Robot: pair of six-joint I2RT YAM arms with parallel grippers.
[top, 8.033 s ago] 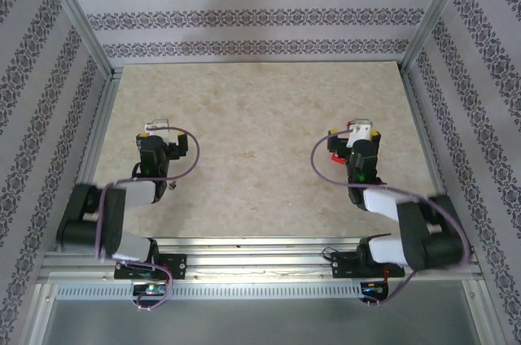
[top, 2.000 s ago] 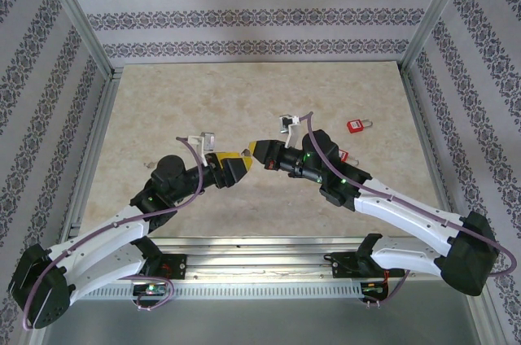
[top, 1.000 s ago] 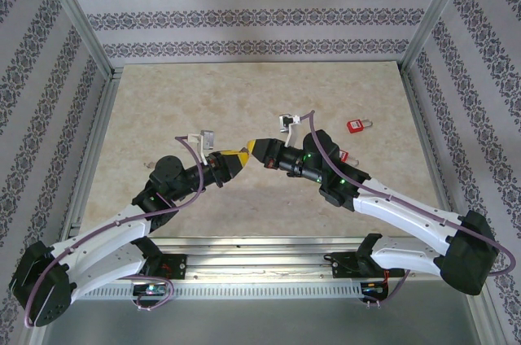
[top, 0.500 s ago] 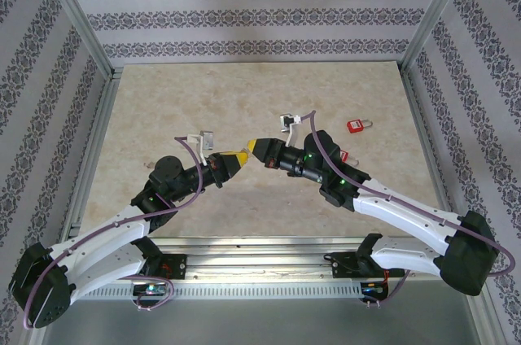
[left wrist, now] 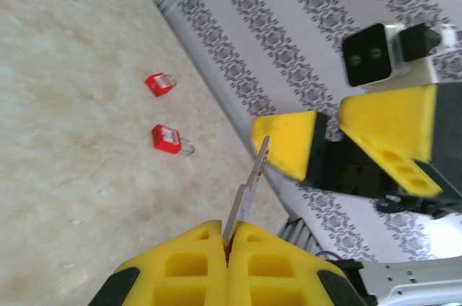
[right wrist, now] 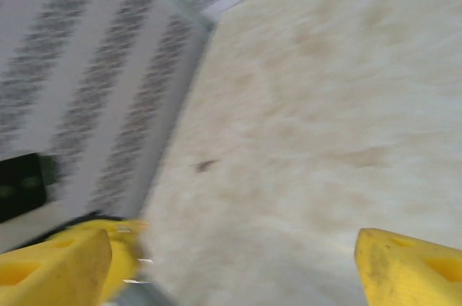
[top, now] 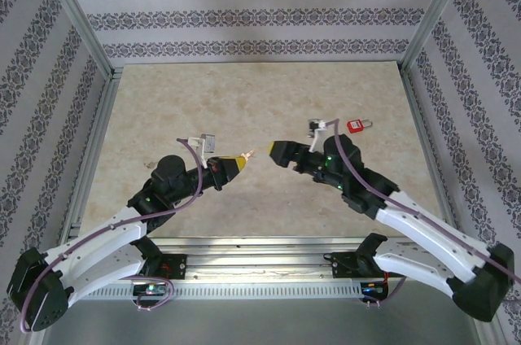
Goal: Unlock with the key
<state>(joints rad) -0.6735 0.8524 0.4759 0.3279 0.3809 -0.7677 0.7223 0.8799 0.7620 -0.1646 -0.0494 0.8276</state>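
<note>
Key (left wrist: 247, 189) is clamped between the shut yellow pads of the left gripper (left wrist: 228, 232). Only its silver blade shows, the head being buried in the grip. In the overhead view the left gripper (top: 238, 163) sits near the centre of the table (top: 244, 93). The blade points toward 3 o'clock at the right gripper (top: 279, 152), close to it but apart. The right gripper's fingers (left wrist: 285, 143) stand wide and hold nothing. Its wrist camera is blurred; the yellow shape at 8 o'clock there is probably one of its own fingers. A red padlock (top: 356, 125) lies at 2 o'clock from table centre. From the left wrist, a second red padlock (left wrist: 167, 138) lies near it.
</note>
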